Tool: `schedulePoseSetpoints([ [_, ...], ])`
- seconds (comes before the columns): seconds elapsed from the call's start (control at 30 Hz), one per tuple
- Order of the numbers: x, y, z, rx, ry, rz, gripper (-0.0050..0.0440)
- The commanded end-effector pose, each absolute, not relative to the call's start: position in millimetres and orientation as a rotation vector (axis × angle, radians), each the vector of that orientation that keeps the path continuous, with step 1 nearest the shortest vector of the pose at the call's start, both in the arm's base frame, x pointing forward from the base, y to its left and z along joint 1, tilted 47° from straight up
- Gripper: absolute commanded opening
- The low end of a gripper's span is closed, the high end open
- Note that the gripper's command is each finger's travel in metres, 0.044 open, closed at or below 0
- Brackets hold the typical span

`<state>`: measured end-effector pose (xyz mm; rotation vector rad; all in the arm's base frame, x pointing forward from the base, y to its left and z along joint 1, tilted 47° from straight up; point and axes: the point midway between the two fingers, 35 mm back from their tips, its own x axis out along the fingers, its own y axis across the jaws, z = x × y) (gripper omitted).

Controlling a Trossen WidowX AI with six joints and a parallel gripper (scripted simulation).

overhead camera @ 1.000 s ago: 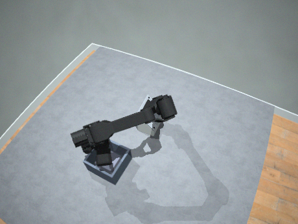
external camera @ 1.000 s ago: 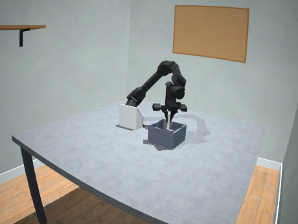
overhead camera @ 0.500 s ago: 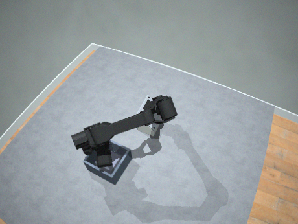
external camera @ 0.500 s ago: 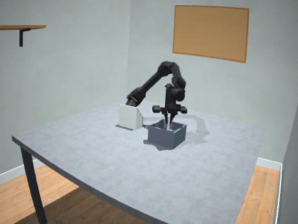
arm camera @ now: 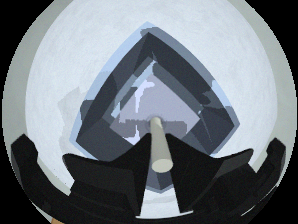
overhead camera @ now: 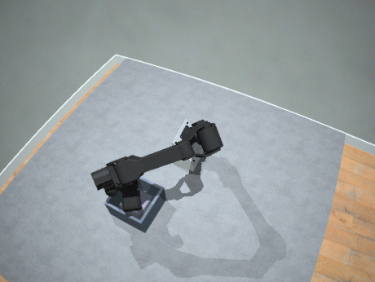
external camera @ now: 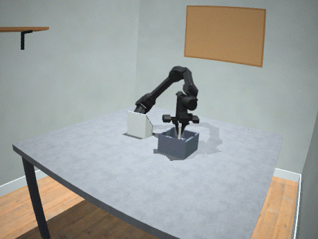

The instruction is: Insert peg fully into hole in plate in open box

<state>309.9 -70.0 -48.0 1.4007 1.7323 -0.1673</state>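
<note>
In the exterior view, a white wedge-shaped block [external camera: 139, 125] is sitting left of centre on the grey table [external camera: 104, 166], with the arm's [external camera: 162, 86] lower end just behind it. Right of it, the arm is bending down over the open box [external camera: 178, 143] near the middle of the frame. The gripper [external camera: 180, 125] is hanging right above the box opening, its fingers clamping the pale peg [external camera: 179, 132], which is pointing straight down into the box. In the wrist view, the peg [arm camera: 158, 144] is reaching toward the plate [arm camera: 154, 99] on the box floor; whether it is touching cannot be told.
</note>
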Motion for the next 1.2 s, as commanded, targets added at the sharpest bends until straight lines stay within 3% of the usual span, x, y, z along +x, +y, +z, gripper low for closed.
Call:
schedulePoseSetpoints([
  [0.0, 309.8, -68.1, -49.2, 1.407, 1.732, -0.166, 0.0],
  [1.17, 310.1, -48.6, -67.6, 1.403, 1.732, -0.166, 0.0],
])
